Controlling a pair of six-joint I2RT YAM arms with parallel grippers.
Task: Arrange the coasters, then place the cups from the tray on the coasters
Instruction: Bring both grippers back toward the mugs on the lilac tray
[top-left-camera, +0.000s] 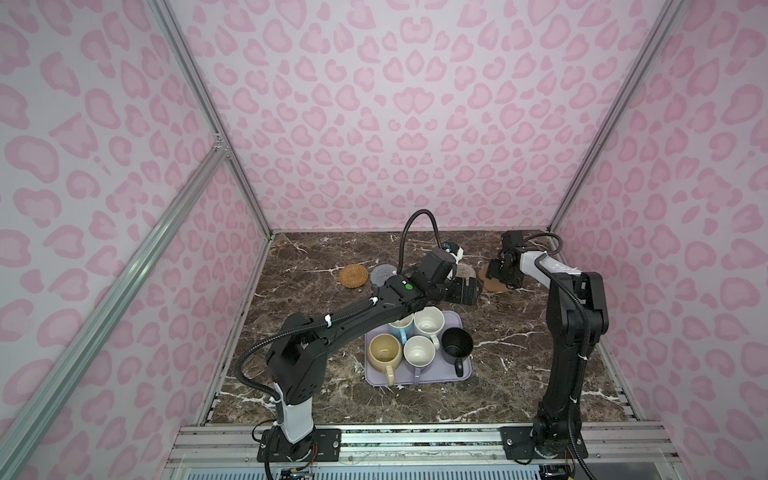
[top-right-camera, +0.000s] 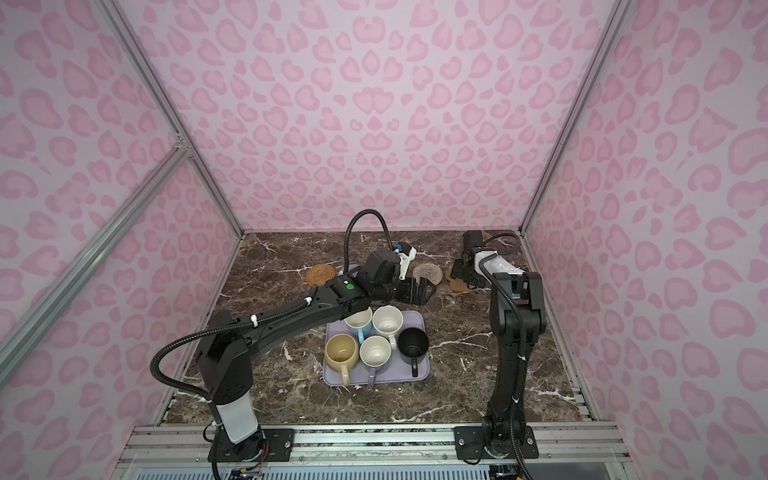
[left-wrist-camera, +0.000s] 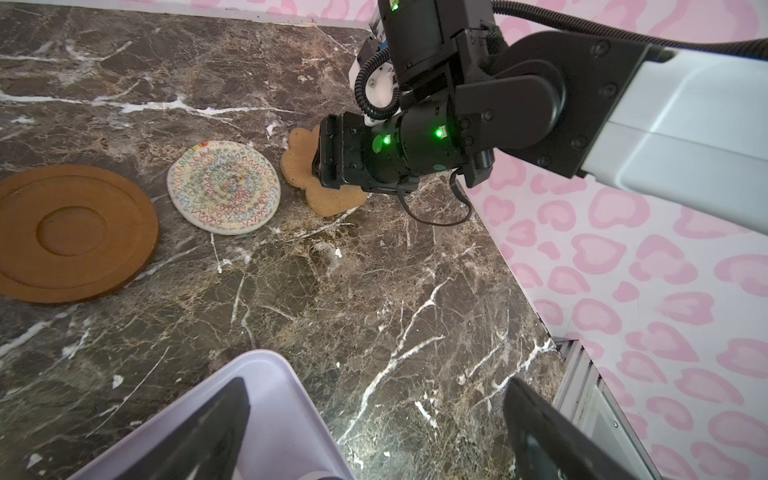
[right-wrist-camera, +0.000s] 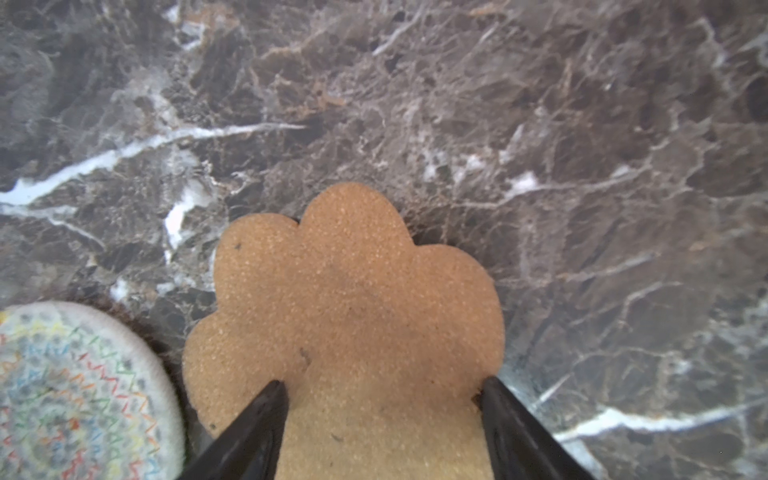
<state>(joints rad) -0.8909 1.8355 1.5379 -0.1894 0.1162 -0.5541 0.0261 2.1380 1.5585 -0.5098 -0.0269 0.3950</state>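
Front rail: ribbed aluminium extrusion (top-left-camera: 415, 440) right at the lens, both arm bases bolted on black plates.
Table: brown marble-look top (top-left-camera: 316, 374), glossy, shot through with white veins.
Tray: pale lavender plastic tray (top-left-camera: 438, 374), rounded corners, low rim, sitting mid-table, and all five mugs are on it!
Back pair: light blue cup (top-left-camera: 401, 328), half under the left arm, beside the speckled white cup (top-left-camera: 429, 322).
Front trio: rounded pale yellow cup (top-left-camera: 385, 351), lavender cup (top-left-camera: 419, 351) with its white inside, and the black cup (top-left-camera: 456, 344), handles pointing to the near edge.
Left gripper: left gripper (left-wrist-camera: 378, 386) hangs beyond the tray's far corner, jaws flung wide, nothing between them.
Coaster row: strung along the far part of the table.
Far left: orange rattan disc (top-left-camera: 353, 276), tight woven rings, then the grey-blue crocheted disc (top-left-camera: 383, 274), partly hidden by the arm.
Middle: brown disc (left-wrist-camera: 75, 232), smooth with turned concentric grooves; next to it the beige woven disc (left-wrist-camera: 224, 187), stitched in coloured zigzags.
Right end: tan paw-shaped cork piece (right-wrist-camera: 345, 311), grainy, lobed, flat on the marble, just beside the beige disc with a slim gap.
Right gripper: right gripper (right-wrist-camera: 382, 386) is down low over the cork, jaws parted, both dark tips over its narrower end, cork showing between them; whether they press on it, I cannot tell.
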